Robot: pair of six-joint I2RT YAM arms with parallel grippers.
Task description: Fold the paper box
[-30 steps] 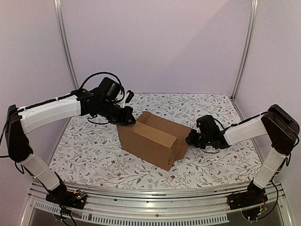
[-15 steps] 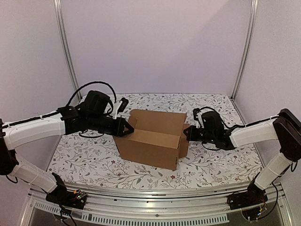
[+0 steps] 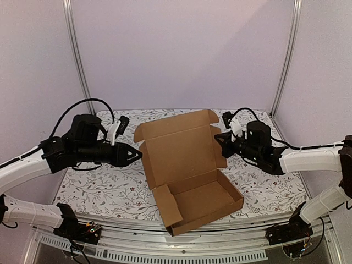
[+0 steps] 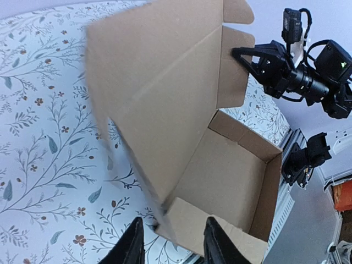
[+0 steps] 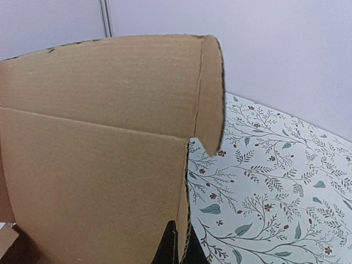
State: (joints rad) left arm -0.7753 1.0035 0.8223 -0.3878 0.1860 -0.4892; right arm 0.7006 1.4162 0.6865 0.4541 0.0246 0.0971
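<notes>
Left jaws apart, right jaws pinched closed

The box (image 3: 187, 170) sat on the table (image 3: 93, 187), about midway between the two arms and toward the near edge. Its tray (image 3: 204, 196) lay in front, and its lid (image 3: 179, 146) stood up behind the tray. The left gripper (image 3: 137, 155) was just beside the lid's left edge, about halfway up. The right gripper (image 3: 218, 137) was on the opposite side, touching the lid's right edge, a little lower and farther back.
</notes>
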